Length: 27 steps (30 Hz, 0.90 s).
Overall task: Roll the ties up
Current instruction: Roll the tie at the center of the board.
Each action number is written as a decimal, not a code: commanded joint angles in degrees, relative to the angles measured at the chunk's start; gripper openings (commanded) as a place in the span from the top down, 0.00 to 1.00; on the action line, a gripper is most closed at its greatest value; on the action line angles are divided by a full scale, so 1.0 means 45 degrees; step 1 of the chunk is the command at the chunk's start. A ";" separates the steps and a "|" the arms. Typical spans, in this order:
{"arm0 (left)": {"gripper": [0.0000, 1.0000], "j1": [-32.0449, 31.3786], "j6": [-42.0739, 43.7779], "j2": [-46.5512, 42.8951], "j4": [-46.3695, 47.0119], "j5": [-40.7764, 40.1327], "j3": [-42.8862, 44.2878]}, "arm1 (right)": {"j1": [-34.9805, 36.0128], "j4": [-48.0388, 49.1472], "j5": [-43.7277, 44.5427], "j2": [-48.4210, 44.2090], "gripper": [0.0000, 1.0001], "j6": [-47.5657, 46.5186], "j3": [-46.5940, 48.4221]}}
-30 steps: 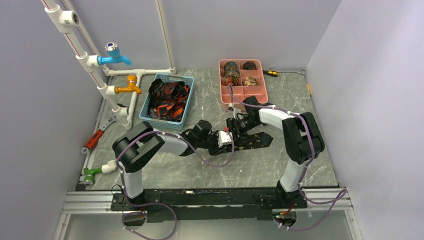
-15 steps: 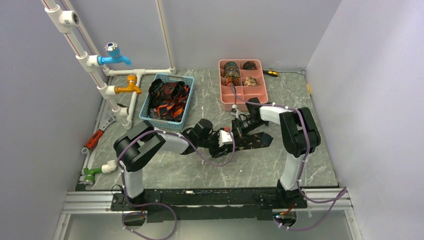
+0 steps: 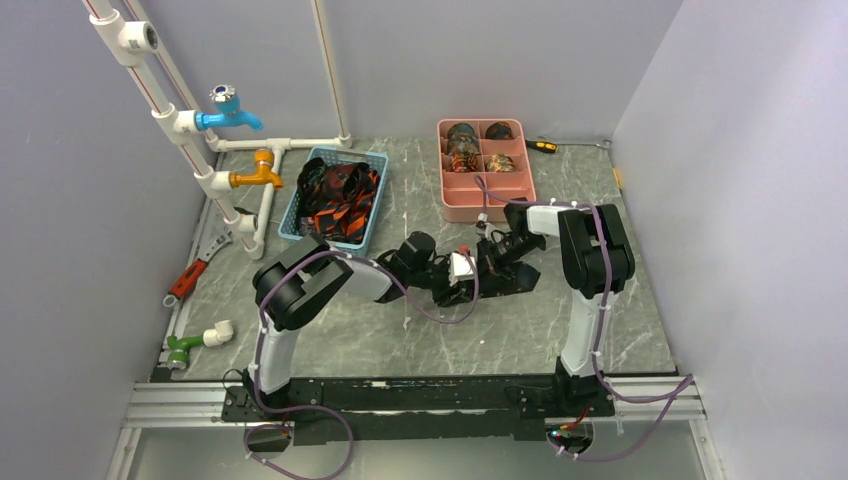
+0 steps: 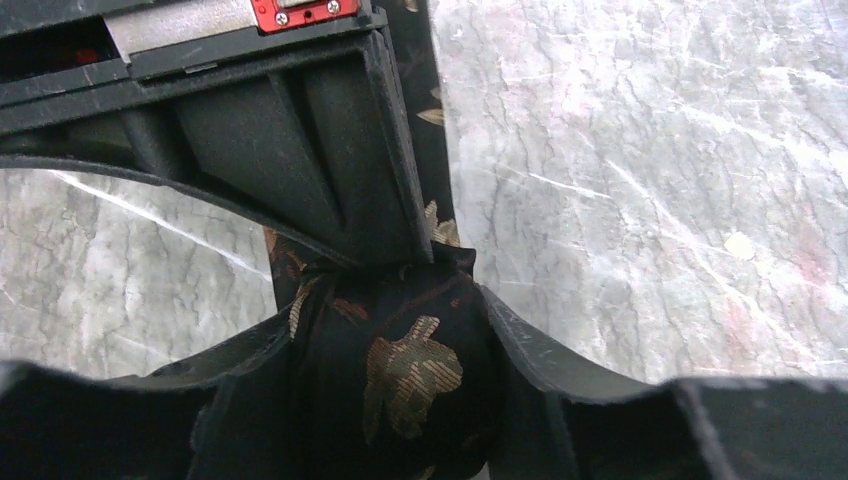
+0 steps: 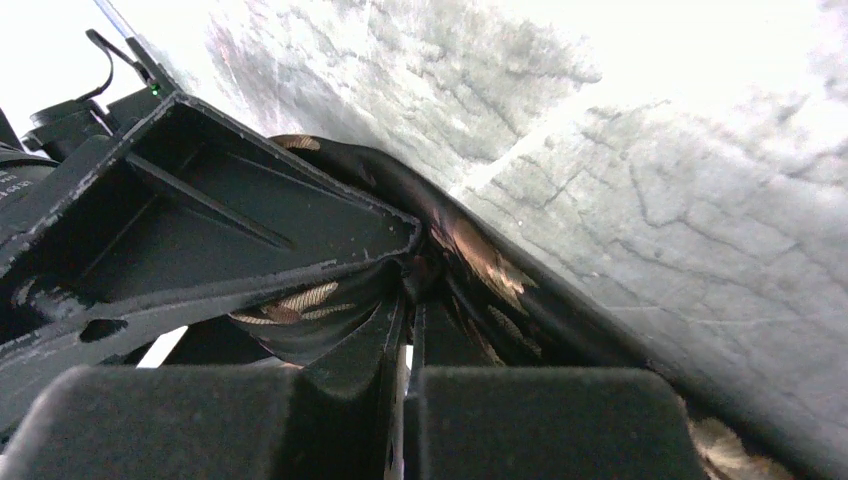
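Note:
A black tie with gold leaf patterns [image 3: 512, 277] lies on the marble table between both grippers. My left gripper [image 3: 462, 280] is shut on the rolled coil of this tie [image 4: 400, 380], which fills the space between its fingers [image 4: 540, 340]. The loose strip [image 4: 425, 90] runs away from the coil under the right gripper's body. My right gripper [image 3: 490, 258] meets the left one tip to tip. In the right wrist view its fingers [image 5: 350, 370] are almost closed, pinching the tie's fabric [image 5: 480, 260] at the tips [image 5: 408, 300].
A blue basket [image 3: 290, 205] of loose ties stands at the back left. A pink divided tray [image 3: 487, 210] with several rolled ties stands at the back right. White pipes with taps [image 3: 240, 120], a red wrench [image 3: 185, 280], a green fitting [image 3: 180, 345] and a screwdriver [image 3: 541, 146] lie around the edges.
Both grippers have shifted right and slightly back together. The left arm reaches further out, the right arm has folded in, and the flat stretch of tie is shorter.

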 commanded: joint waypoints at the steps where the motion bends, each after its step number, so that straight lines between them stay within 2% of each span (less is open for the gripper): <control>1: 0.53 -0.0128 -0.0161 0.0715 -0.0119 0.0041 0.0330 | 0.0103 0.0927 0.2543 0.0661 1.00 -0.0762 0.0284; 2: 0.60 -0.0125 -0.0098 0.0691 -0.0360 -0.0033 0.0277 | 0.0117 0.0882 0.2481 0.0633 1.00 -0.0801 0.0292; 6: 0.79 -0.0107 0.0306 0.0271 -0.1260 -0.0466 -0.0262 | 0.0112 0.0511 0.1747 -0.0017 1.00 -0.1166 0.0237; 9: 0.85 -0.0107 0.0469 0.0012 -0.2171 -0.0855 -0.0530 | 0.0054 -0.0077 0.1423 -0.1021 0.80 -0.1396 0.0254; 13: 0.86 -0.0104 0.0624 -0.0093 -0.3282 -0.1205 -0.0521 | -0.0213 -0.0612 0.0677 -0.2644 0.53 -0.1412 -0.0019; 16: 0.83 -0.0118 0.0600 -0.0005 -0.3869 -0.1422 -0.0253 | -0.0191 -0.0305 -0.0230 -0.3501 0.41 -0.0784 -0.0544; 17: 0.83 -0.0125 0.0573 0.0052 -0.4011 -0.1478 -0.0145 | -0.0071 -0.0098 -0.0478 -0.3613 0.40 -0.0509 -0.0756; 21: 0.80 -0.0124 0.0552 0.0155 -0.4402 -0.1570 0.0166 | 0.0327 0.0714 -0.0785 -0.3132 0.40 0.0307 -0.1008; 23: 0.80 -0.0126 0.0585 0.0198 -0.4608 -0.1604 0.0279 | 0.0410 0.0846 -0.0729 -0.2738 0.46 0.0355 -0.0914; 26: 0.78 -0.0133 0.0657 0.0089 -0.4619 -0.1551 0.0232 | 0.0416 0.0763 -0.0007 -0.2193 0.67 0.0057 -0.0615; 27: 0.77 -0.0125 0.0663 0.0073 -0.4637 -0.1495 0.0233 | 0.0378 0.0734 0.0385 -0.2036 0.79 -0.0323 -0.0534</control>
